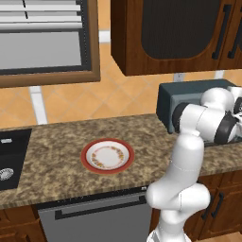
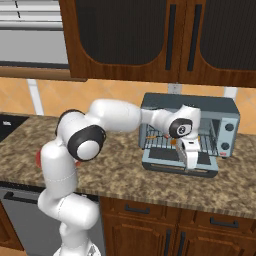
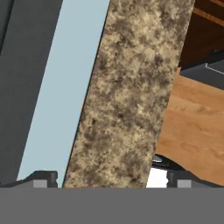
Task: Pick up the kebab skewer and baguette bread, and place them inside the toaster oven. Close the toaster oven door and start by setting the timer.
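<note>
White arm reaching forward, wrist bent down, fingers [image 3: 43, 178] spread wide

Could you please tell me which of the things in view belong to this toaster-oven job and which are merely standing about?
Job: toaster oven, its toaster oven door folded down, the open gripper over it.
Standing about: red-rimmed plate, sink, wall cabinets.

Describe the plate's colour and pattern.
The plate has a red rim, a white centre and an orange-speckled ring; clearest in the left base view.
</note>
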Controlling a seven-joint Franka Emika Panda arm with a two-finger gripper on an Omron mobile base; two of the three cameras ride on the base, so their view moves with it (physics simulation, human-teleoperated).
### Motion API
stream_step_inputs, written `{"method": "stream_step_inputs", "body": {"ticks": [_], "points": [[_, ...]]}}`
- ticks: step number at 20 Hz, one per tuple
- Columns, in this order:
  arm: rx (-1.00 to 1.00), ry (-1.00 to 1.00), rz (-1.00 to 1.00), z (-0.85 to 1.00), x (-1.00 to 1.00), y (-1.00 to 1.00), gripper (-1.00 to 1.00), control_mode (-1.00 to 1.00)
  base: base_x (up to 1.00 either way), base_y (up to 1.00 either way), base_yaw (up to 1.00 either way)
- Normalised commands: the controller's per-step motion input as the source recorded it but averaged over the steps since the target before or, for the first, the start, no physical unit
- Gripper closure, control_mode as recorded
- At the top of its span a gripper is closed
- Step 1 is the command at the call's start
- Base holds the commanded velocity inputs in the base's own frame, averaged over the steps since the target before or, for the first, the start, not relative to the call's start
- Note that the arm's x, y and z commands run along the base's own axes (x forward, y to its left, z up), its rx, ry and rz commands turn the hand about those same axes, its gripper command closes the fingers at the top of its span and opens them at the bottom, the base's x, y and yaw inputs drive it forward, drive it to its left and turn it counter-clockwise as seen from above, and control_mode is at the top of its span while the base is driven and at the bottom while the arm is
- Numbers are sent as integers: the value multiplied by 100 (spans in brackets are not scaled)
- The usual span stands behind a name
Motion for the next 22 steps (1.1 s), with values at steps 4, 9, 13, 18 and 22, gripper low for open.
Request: {"method": "stream_step_inputs", "body": {"ticks": [4, 9, 13, 18, 22], "points": [[0, 0, 0, -2, -66, 0, -100, -100, 0, 0, 0], [0, 2, 0, -10, -26, 8, -100, -100, 0, 0, 0], [0, 0, 0, -1, 16, 16, -100, -100, 0, 0, 0], [0, 0, 0, 0, 8, 3, -100, -100, 0, 0, 0], [0, 0, 0, 0, 15, 0, -100, -100, 0, 0, 0]]}}
